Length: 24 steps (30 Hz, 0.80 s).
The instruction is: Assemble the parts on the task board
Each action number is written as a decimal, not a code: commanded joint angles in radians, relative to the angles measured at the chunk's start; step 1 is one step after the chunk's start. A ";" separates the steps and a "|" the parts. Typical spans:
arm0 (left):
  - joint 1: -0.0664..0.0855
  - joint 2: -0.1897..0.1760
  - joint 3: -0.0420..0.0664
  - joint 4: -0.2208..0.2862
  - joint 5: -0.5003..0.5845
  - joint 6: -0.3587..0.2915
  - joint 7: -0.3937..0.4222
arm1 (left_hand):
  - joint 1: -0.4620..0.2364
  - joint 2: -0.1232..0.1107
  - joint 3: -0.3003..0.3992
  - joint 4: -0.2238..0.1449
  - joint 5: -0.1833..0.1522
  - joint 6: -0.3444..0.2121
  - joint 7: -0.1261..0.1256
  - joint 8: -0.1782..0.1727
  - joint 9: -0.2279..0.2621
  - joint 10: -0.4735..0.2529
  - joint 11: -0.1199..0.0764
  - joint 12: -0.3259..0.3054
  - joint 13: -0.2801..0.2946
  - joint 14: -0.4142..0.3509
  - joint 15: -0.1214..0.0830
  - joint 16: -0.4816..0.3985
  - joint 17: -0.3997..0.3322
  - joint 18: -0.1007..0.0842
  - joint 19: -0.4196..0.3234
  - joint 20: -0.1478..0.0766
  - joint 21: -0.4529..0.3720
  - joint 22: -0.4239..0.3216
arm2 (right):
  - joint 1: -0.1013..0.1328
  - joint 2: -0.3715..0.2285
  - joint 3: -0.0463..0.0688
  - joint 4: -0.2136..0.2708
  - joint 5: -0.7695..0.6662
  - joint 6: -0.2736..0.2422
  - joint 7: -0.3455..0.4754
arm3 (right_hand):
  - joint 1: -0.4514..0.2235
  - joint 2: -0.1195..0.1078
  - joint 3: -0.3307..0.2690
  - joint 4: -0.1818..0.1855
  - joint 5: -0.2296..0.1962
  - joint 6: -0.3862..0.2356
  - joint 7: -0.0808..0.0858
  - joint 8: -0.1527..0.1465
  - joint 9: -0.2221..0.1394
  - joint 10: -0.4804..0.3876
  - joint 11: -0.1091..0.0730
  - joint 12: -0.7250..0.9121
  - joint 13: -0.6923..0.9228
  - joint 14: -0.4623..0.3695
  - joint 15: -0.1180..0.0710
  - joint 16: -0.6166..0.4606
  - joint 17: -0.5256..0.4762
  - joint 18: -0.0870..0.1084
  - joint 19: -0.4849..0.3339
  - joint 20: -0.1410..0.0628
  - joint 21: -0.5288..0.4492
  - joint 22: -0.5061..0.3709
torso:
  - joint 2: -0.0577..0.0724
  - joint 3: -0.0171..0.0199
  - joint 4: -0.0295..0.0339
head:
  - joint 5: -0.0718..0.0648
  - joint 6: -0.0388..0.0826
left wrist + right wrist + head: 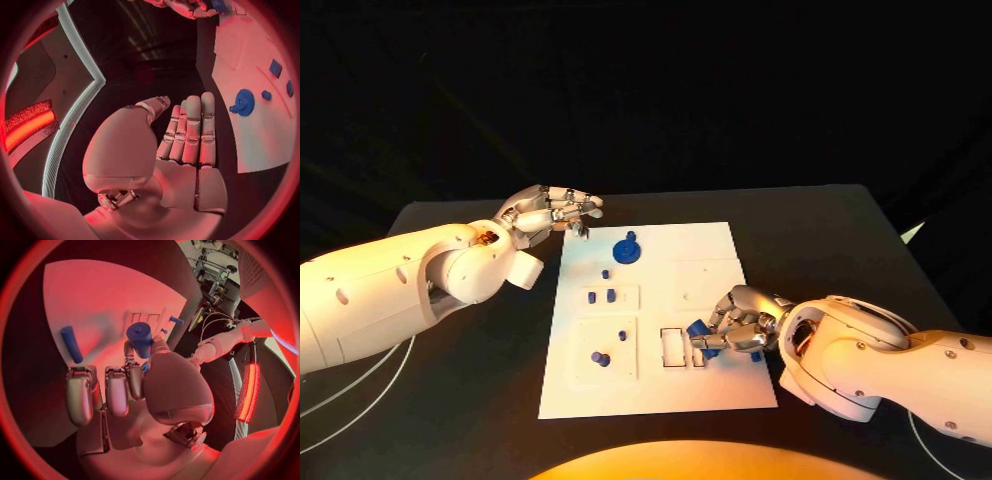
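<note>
The white task board (711, 250) lies in the middle of the black table. My right hand (733, 328) hovers over the board's near right part and pinches a blue cylindrical part (139, 335) between thumb and fingers; the same part (710, 349) shows at the fingertips beside two dark-rimmed slots (674, 348). A blue rod (71, 344) lies loose on the board beyond the fingers. My left hand (554, 211) hangs off the board's far left corner, fingers straight and holding nothing (187, 135). A blue gear (629, 250) stands on the board's far part.
Small blue parts stand in the board's left column: a peg (606, 273), a pair (602, 296) and a round one (600, 357). White cables (358, 400) run along the table's left side. Bare black table (834, 240) surrounds the board.
</note>
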 commanded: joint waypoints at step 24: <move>0.001 -0.002 -0.001 0.007 0.007 0.019 0.001 | 0.000 0.009 0.002 0.012 0.001 0.010 -0.007 0.011 0.008 -0.006 -0.004 0.012 0.002 -0.009 0.001 0.005 -0.002 0.015 0.014 0.000 -0.016 -0.008 | -0.005 0.132 0.000 -0.101 -0.027 0.077 -0.018 | -0.067 0.020 -0.044 0.000 -0.024 0.032 -0.014 0.020 0.029 0.004 -0.008 -0.021 0.056 0.077 -0.010 0.002 0.120 -0.003 0.074 -0.008 -0.014 0.239 | 0.001 0.0013 -0.0006 | 0.019 -0.005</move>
